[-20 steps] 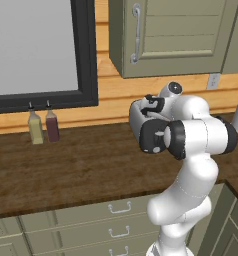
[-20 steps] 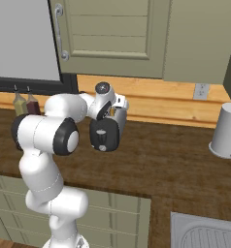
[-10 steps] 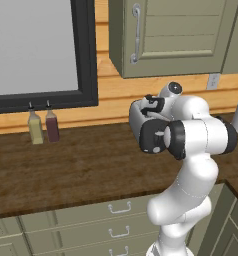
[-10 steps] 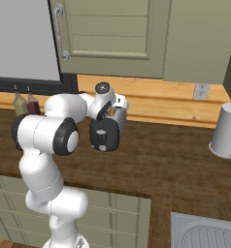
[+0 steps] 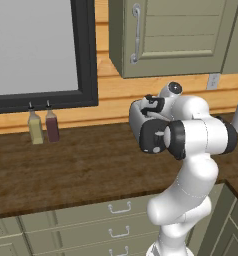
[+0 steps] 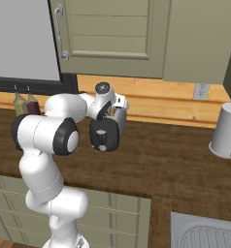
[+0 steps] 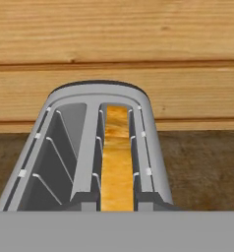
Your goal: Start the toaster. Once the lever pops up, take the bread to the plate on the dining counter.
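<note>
A white Panda arm (image 5: 191,145) folds over a dark wood counter (image 5: 81,165) in a rendered kitchen, wrist bent down toward the back wall. Behind it: pale plank wall (image 6: 161,104) w/ an outlet (image 6: 201,90), grey-green upper cabinets (image 6: 117,34), a black-framed window (image 5: 41,50). Grey-green drawers (image 5: 91,220) run under the counter.

Hand view looks straight down the toaster (image 7: 97,147), silver-white, two slots running away from the camera toward the wall. The bread (image 7: 115,157), tan-yellow, sits edge-up in the right-hand slot; the left-hand slot holds nothing but wire guides. So the slice lies between the jaws of the claw, its long edge in line w/ the view's up-down axis, i.e. along the slot. Toaster stands on the counter close to the wall.

Claw: both fingertips show at the bottom of the hand view; the jaws are apart, w/ the bread between them. Judgement: bread is in place, so the step in hand is gripping it to take it out. Lever can't be seen from this angle; likely on the near end, under the bottom edge of the hand view.

Smaller items: a pale grey kettle-like jug (image 6: 227,131) at right on the counter, a sink corner (image 6: 205,235) in front of it, two small bottles (image 5: 43,125) under the window.
</note>
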